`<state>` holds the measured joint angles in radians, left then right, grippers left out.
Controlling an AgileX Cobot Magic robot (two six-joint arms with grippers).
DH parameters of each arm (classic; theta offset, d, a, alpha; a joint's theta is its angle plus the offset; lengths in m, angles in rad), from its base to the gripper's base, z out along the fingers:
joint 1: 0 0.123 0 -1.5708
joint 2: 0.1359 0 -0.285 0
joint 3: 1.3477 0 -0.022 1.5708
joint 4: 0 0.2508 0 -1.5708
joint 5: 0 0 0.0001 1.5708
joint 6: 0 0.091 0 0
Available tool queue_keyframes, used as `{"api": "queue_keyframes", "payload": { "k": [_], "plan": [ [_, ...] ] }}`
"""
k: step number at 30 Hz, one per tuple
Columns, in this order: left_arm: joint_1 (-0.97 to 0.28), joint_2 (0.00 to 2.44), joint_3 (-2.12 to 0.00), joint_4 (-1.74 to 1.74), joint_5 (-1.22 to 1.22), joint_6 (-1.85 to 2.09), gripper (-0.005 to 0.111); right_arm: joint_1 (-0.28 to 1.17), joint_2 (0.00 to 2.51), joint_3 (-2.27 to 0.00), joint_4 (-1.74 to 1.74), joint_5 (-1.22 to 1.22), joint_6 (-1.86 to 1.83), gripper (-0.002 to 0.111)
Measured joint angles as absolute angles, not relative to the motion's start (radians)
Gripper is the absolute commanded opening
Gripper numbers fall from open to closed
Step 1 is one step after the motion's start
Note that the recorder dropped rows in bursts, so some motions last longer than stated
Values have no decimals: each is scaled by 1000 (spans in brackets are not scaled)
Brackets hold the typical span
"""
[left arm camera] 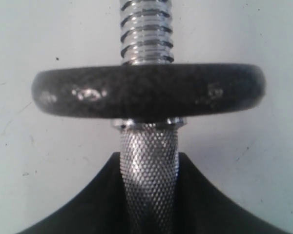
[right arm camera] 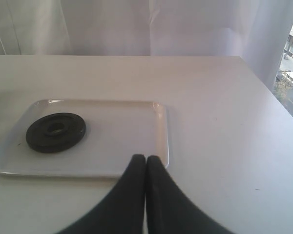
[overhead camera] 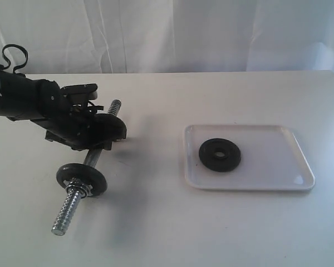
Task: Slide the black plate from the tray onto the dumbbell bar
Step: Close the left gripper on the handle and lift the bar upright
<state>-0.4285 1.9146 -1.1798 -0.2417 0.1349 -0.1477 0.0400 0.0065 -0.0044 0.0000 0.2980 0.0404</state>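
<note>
In the exterior view, the dumbbell bar (overhead camera: 92, 157) lay slantwise on the desk (overhead camera: 167, 228) near its left edge, one threaded end toward the front and the other toward the back. The left fingers (overhead camera: 108, 129) were down over the bar's middle, just in front of a mounted disc (overhead camera: 82, 179) that stood on edge on the bar. The black plate (overhead camera: 219, 154) lay flat in the left half of the tray (overhead camera: 273, 167), which sat on the right half of the desk, well apart from the bar and from those fingers. The right arm was not visible from there.

In the left wrist view, the left fingers (left arm camera: 88, 209) stood on either side of the bar's knurled grip (left arm camera: 149, 170) and were pressed against it, clenched on the bar. Just beyond their tips sat a silver collar nut (left arm camera: 149, 123), then the mounted disc (left arm camera: 149, 92) seen edge on, then the threaded end. The black plate did not show here.

In the right wrist view, the right fingers (right arm camera: 132, 195) were clenched tip to tip with nothing between them. They hung above the desk (right arm camera: 224, 122), with their tips at the tray's (right arm camera: 127, 136) nearer rim by one corner. The black plate (right arm camera: 55, 132) lay flat at the other end of the tray, clear of those fingers and untouched. A white curtain (right arm camera: 136, 24) hung behind the desk's far edge.
</note>
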Motion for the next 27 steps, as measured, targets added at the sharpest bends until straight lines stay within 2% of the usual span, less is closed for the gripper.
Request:
{"api": "queue_keyframes", "payload": {
  "k": [10,27],
  "plan": [
    [-429,1880,-1175,-253,261,-148,0,40,6,-4,0,298,40,0],
    [-500,1815,-1150,-244,402,-141,0,40,6,-4,0,296,40,0]
  ]
}}
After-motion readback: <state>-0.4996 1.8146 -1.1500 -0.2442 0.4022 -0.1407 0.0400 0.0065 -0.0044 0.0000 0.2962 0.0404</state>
